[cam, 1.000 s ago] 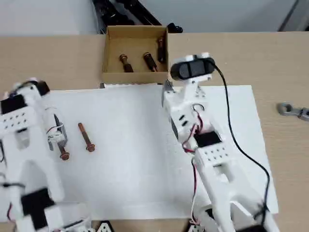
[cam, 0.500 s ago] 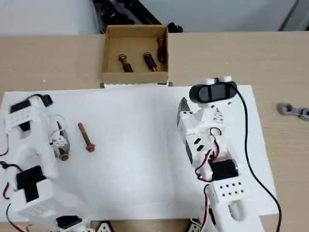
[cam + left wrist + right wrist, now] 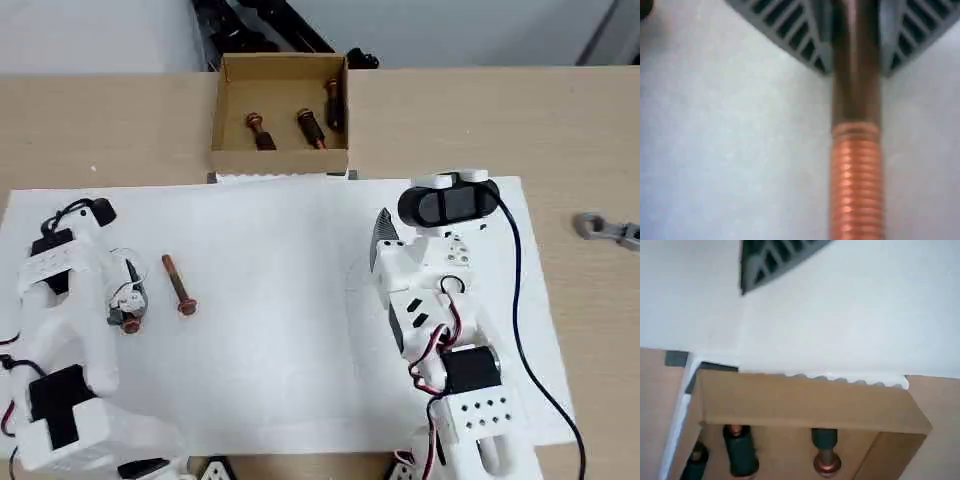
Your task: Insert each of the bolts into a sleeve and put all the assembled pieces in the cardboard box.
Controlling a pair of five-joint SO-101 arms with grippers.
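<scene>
Left gripper (image 3: 125, 302) clenched on bolt (image 3: 856, 150), held at 9 o'clock of mat (image 3: 280, 350). Second bolt (image 3: 178, 285) laid just beside, toward 3 o'clock; box (image 3: 280, 160) at 12. Risk judged: smooth shank pinched, so bolt could be twisted loose when sleeved.

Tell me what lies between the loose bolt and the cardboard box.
Only bare white sheet from loose bolt to cardboard box, in the high view.

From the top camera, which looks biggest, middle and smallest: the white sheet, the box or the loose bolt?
1. White sheet
2. Box
3. Loose bolt, lying on the sheet
</scene>
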